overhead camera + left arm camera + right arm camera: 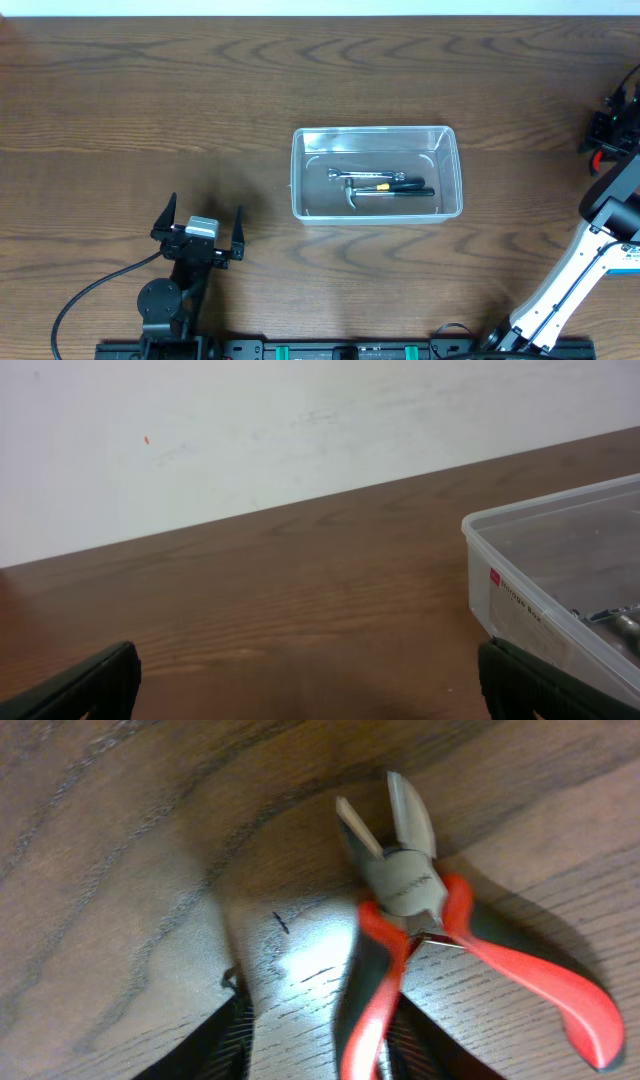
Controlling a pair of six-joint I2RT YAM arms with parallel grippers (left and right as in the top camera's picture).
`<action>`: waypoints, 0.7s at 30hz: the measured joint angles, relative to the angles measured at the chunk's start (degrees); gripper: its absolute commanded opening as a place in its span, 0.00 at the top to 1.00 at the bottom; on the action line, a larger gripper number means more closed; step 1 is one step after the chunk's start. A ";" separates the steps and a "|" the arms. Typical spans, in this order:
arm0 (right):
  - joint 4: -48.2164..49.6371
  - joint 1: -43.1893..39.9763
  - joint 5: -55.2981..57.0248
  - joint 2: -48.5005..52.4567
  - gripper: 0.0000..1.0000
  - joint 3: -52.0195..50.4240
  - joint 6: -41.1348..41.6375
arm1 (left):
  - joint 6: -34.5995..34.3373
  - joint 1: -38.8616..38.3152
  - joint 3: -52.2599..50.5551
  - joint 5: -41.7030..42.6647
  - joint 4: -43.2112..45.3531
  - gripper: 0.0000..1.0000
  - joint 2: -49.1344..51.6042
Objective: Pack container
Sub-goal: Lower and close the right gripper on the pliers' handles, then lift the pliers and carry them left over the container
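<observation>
Red-handled pliers (405, 890) lie with one handle between the right gripper's (318, 1055) parted fingers, well right of the clear container (375, 130). Left gripper (206, 205), jaws spread, sits near the container's front-left.

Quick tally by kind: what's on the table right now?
Clear container: 1
Tools inside it: at least 2, overlapping, exact count unclear
Red-handled pliers: 1
Total: at least 4

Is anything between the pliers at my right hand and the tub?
Nothing visible does. Only bare table lies between the pliers and the tub, which is open on top with tools lying inside.
</observation>
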 measured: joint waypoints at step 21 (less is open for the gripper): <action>-0.07 0.00 0.00 0.00 0.99 0.00 2.54 | 0.00 0.00 0.00 0.00 0.00 0.02 0.00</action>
